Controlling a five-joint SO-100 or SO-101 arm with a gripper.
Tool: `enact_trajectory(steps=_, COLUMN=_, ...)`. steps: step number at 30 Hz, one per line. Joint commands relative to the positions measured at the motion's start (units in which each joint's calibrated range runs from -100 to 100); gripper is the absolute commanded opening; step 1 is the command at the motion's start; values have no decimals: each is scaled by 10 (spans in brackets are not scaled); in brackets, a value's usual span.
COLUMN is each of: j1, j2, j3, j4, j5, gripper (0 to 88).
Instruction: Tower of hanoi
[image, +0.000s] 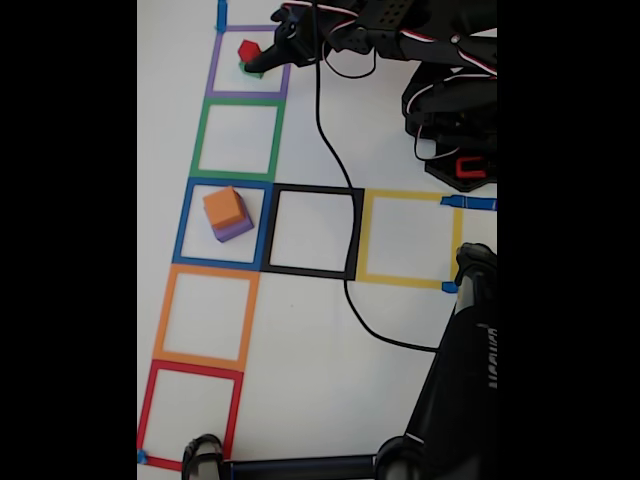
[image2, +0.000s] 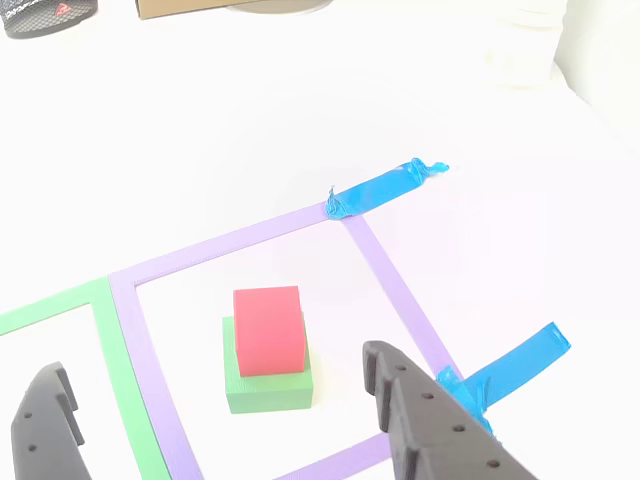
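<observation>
Cubes of solid colour, split into two small stacks. Red cube (image2: 267, 328) sitting on green cube (image2: 268, 385) inside the purple tape square (image2: 386, 276), slightly off-centre on its base in the other view. Orange cube (image: 223, 207) on purple cube (image: 233, 229) inside the blue tape square (image: 183, 225), well apart from the first pair.

Probably light, rigid blocks with flat, smooth faces: little weight to fight, no give under pressure, but some risk of slipping or twisting if pinched near an edge. Best taken on two opposite vertical faces, about mid-height. Red cube small, so a careless closing could nudge the green one beneath or catch both at once.

Gripper (image2: 215, 410) spread wide, holding nothing, touching nothing. One dark finger low at the left edge of the other view over the green tape square (image2: 118, 385), the other just right of the stack; red-on-green pair between them, apart from both. Seen in the fixed view (image: 258, 64) reaching in from the right, close over that stack.

Outward: white table (image2: 300, 130), black cable (image: 330, 180) trailing across it, blue tape tabs (image2: 385, 187) at the purple square's corners.
</observation>
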Motion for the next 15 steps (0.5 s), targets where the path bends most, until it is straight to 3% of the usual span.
enact_trajectory(steps=1, j1=0, j2=92, j3=-3, j4=-132, j5=0, gripper=355)
enact_trajectory(steps=15, j1=2, j2=389, j3=-78, j4=-391, j5=0, gripper=348)
